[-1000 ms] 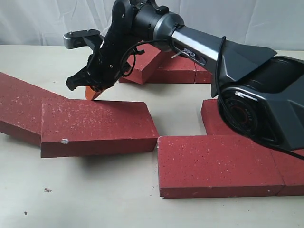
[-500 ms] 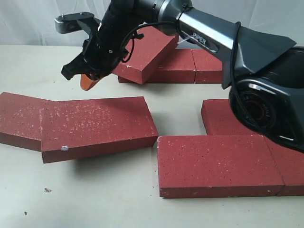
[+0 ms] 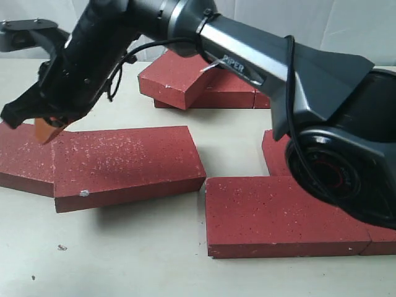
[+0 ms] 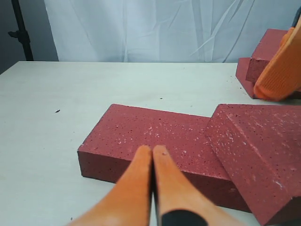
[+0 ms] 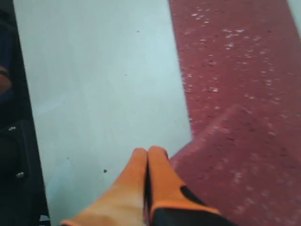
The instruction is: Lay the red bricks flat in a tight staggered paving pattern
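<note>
The red bricks [image 3: 284, 213] lay loose across the bench [image 3: 124, 266], with gaps between them. Toward the left edge, a tilted brick [image 3: 124, 162] rested one end on a flat brick [image 3: 18, 154]. By the far edge a leaning brick [image 3: 173, 77] sat propped on a back row [image 3: 232, 96]. The right gripper [image 3: 48, 129], stretched across, hung just above that left overlap, jaws pressed together and empty. The left gripper [image 4: 151, 157] faced the flat brick, jaws likewise pressed together, holding nothing.
</note>
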